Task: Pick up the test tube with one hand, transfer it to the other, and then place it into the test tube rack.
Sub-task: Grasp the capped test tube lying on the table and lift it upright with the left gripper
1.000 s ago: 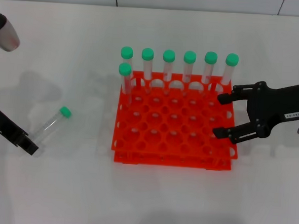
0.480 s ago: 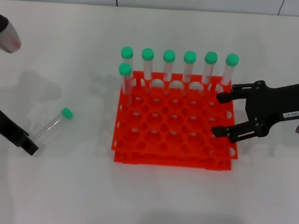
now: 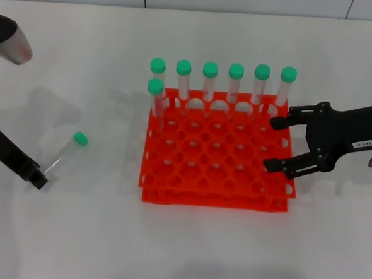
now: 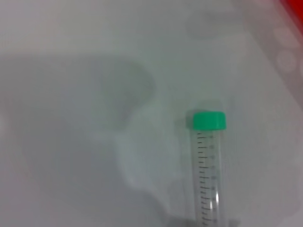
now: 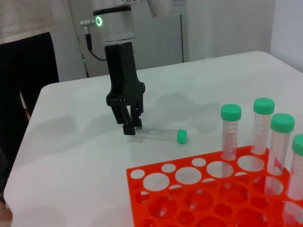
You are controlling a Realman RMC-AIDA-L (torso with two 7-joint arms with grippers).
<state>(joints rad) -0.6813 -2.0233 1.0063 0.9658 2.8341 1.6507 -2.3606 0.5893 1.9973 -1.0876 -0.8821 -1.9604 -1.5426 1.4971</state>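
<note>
The test tube point(image 3: 64, 152), clear with a green cap, lies slanted at the left of the white table. It also shows in the left wrist view point(image 4: 208, 175) and the right wrist view point(image 5: 160, 133). My unlabelled left gripper point(image 3: 40, 177) reaches down to its bottom end, and its fingers look part open at that end point(image 5: 133, 126). The cap end points toward the orange-red test tube rack point(image 3: 215, 176), which also shows in the right wrist view point(image 5: 189, 194). My labelled right gripper point(image 3: 274, 143) hangs open and empty over the rack's right edge.
Several green-capped tubes point(image 3: 209, 84) stand upright along the rack's back row, with one more point(image 3: 155, 99) in the second row at the left. Most rack holes are empty. Bare white table lies between the loose tube and the rack.
The left arm has shifted slightly and the loose tube has turned a little with it, its cap end nudging back. The right gripper has stayed still.
</note>
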